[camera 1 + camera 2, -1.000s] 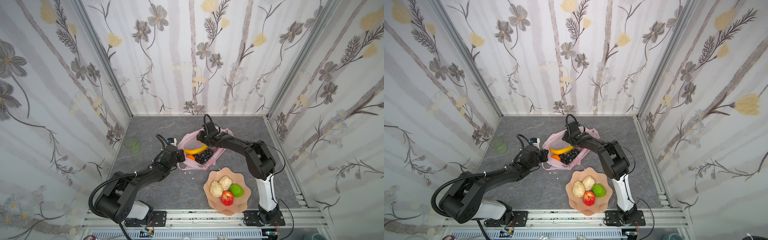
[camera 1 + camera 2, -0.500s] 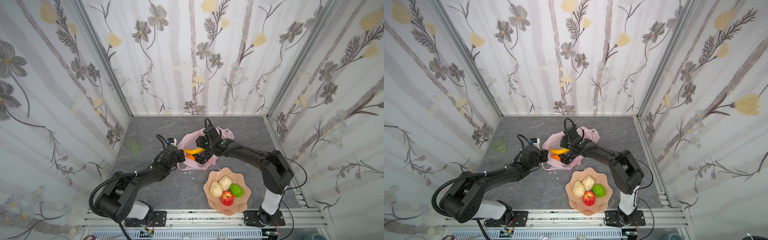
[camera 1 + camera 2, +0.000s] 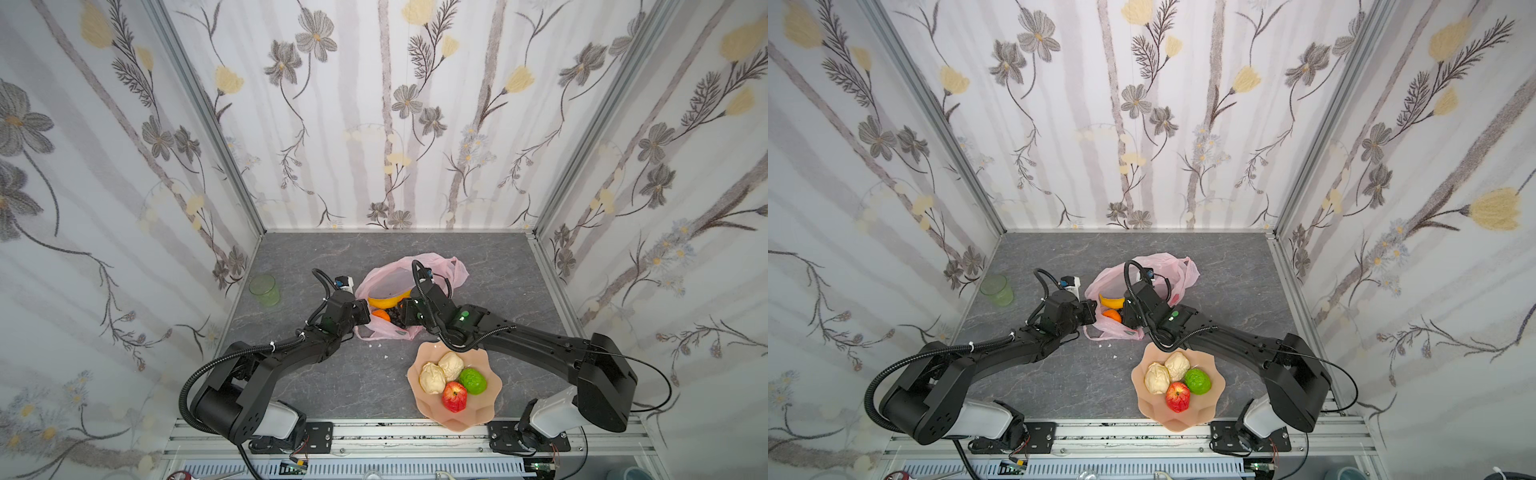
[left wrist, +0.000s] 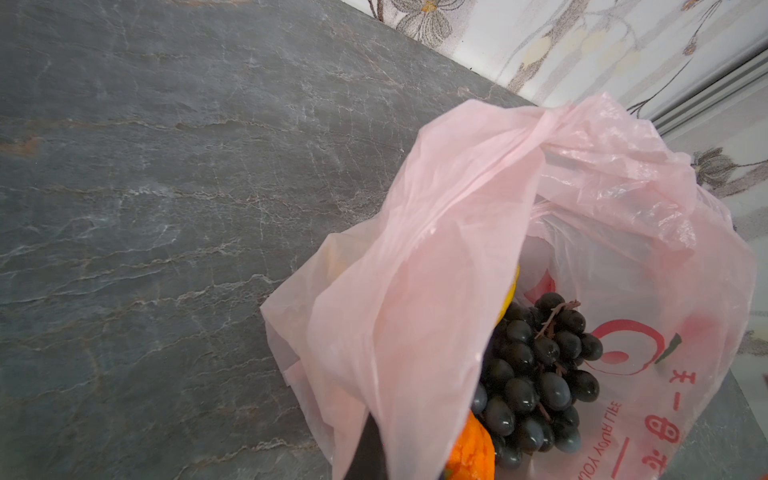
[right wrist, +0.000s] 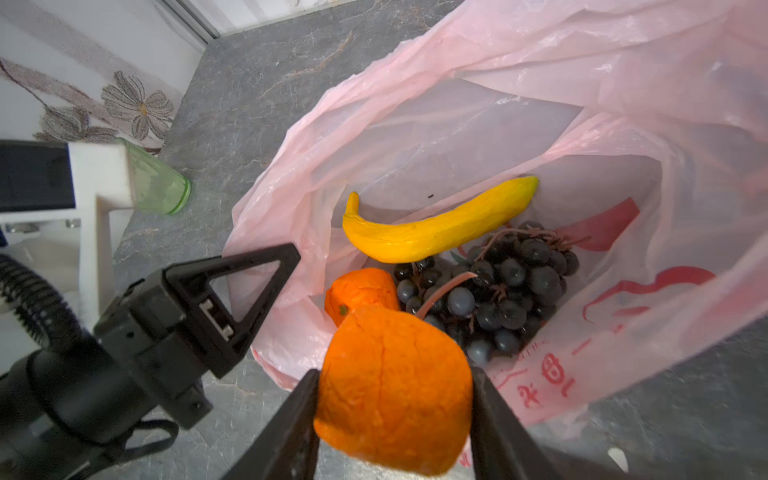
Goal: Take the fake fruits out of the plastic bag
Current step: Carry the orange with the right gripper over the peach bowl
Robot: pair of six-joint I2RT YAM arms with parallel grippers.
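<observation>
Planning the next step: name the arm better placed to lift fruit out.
Right. The right tool grips a glossy orange toy fruit over the pink plastic bag; the left tool pinches the bag's rim.

Two slim arms, matte black for the most part. Left arm [image 3: 291, 357]: boxy links, a round shoulder drum [image 3: 245, 415] dotted with small holes, a white shell [image 3: 278, 419] at the base. Wears a ribbed black hose [image 3: 195, 374], tied on with white zip ties [image 3: 272, 344]. Carries a white camera bracket [image 5: 99, 178] at the wrist. Left pincer [image 5: 286, 257]: black, with open triangular fingers [image 5: 232, 259] and a small silver fitting inside. Right arm [image 3: 540, 340]: same black links and white base shell [image 3: 557, 415], plus a thin black cable [image 3: 660, 378] arcing free and a green dot [image 3: 465, 313] on the wrist. Right pincer [image 5: 392, 374]: flat black fingers [image 5: 286, 432]. Bolted to black plates [image 3: 318, 432] with screws; thin coloured wires [image 3: 552, 451] beneath.
</observation>
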